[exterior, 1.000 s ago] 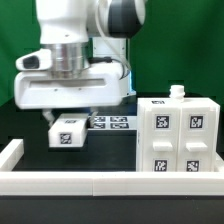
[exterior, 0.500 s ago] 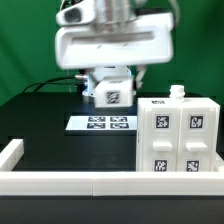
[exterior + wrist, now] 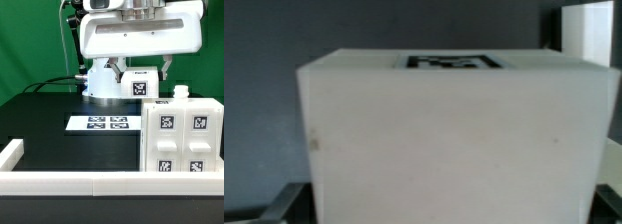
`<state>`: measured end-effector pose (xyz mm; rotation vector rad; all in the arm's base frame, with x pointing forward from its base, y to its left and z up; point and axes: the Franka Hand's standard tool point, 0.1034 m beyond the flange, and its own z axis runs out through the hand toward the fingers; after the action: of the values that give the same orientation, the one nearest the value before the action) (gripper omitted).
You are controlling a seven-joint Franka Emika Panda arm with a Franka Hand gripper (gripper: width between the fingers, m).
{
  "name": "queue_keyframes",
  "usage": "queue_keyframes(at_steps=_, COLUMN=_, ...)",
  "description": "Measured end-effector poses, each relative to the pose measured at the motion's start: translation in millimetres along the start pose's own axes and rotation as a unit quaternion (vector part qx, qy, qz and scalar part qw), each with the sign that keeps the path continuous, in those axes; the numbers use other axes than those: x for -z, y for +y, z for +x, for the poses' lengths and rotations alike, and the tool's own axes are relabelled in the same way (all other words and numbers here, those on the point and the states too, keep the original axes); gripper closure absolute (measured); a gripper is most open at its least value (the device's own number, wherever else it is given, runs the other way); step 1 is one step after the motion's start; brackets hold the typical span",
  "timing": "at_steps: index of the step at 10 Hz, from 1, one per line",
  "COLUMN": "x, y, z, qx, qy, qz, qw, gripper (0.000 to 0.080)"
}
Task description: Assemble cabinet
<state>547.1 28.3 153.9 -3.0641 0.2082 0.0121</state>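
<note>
The large white cabinet body [image 3: 181,140] stands at the exterior view's right, its front carrying several black-and-white tags, with a small white peg [image 3: 181,92] on its top. My gripper [image 3: 140,82] is shut on a small white drawer block [image 3: 140,86] with one tag and holds it in the air, just above and to the left of the body's top. In the wrist view the held block [image 3: 446,135] fills nearly the whole picture, its tagged face at the far end; my fingers show at the bottom corners.
The marker board [image 3: 102,123] lies flat on the black table behind the body. Long low white border rails [image 3: 70,182] run along the table's front and left edges. A green backdrop stands behind the arm.
My gripper has lifted the drawer block from low over the table at the left, up and to the right, to a spot beside the cabinet body's top.
</note>
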Motion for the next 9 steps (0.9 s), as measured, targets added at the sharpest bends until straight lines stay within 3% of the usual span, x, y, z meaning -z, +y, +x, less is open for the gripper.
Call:
queue_keyframes(at_steps=3, x=9.0, y=-7.2, z=8.0, qx=0.006, qy=0.010, qz=0.002, qw=1.000, gripper=0.0235)
queue_keyframes(at_steps=6, x=22.9, y=-21.7, z=32.4, qx=0.011, qy=0.026, qz=0.006, qw=1.000, gripper=0.0235)
queue_keyframes(at_steps=7, x=22.2, y=-30.8, z=35.7, qx=0.011, qy=0.028, qz=0.007, qw=1.000, gripper=0.0235)
queue_keyframes(at_steps=9, x=17.3, y=-32.9, z=33.5, qx=0.014, qy=0.023, qz=0.006, qw=1.000, gripper=0.0235)
